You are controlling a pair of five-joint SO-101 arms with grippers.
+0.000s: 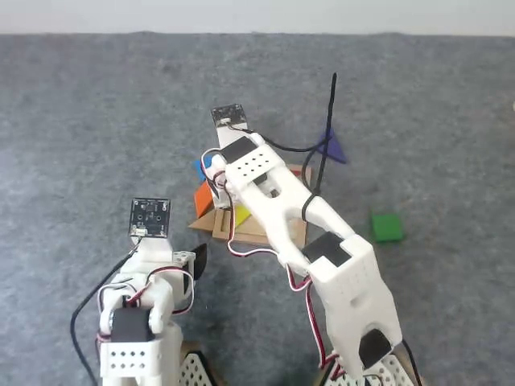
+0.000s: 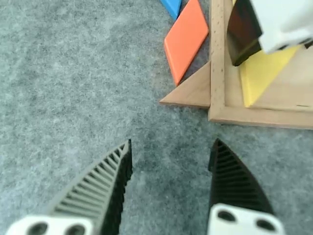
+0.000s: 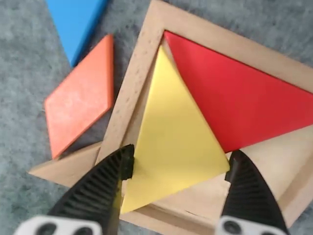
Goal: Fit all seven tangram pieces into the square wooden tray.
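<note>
- High view: the square wooden tray (image 1: 299, 235) sat near the middle of the tabletop (image 1: 96, 104), largely under the right arm.
- The right tool (image 1: 219, 182) hung over the tray's left side, where a yellow triangle (image 1: 240, 215) showed inside.
- Still loose on the tabletop:
  - a blue piece (image 1: 200, 167) and an orange parallelogram (image 1: 203, 198) just off the tray's left rim;
  - a purple triangle (image 1: 335, 148) beyond the tray, toward the far edge;
  - a green square (image 1: 386, 227) toward the right edge.
- Step judged: seating the yellow piece. To do it well, slide it flush along the red one's long edge, press it flat, and keep its corner off the rim.
- Left wrist view: the left tool (image 2: 171, 166) had its jaws apart, held nothing, and hung over bare tabletop near the tray (image 2: 217, 73).
- A plain wooden triangle (image 2: 191, 92) touched the tray's rim from outside, with the orange parallelogram (image 2: 186, 39) just beside it.
- A dark finger of the other arm stood inside the tray by the yellow triangle (image 2: 264, 71).
- Right wrist view: the right tool (image 3: 178, 169) had its jaws wide apart, straddling the broad end of the yellow triangle (image 3: 171, 127).
- The tips sat close to the yellow piece's edges; I couldn't tell whether they pressed on it.
- The red triangle (image 3: 234, 93) lay in the tray (image 3: 132, 93) with the yellow alongside it. Whether the yellow lay fully flat was unclear.
</note>
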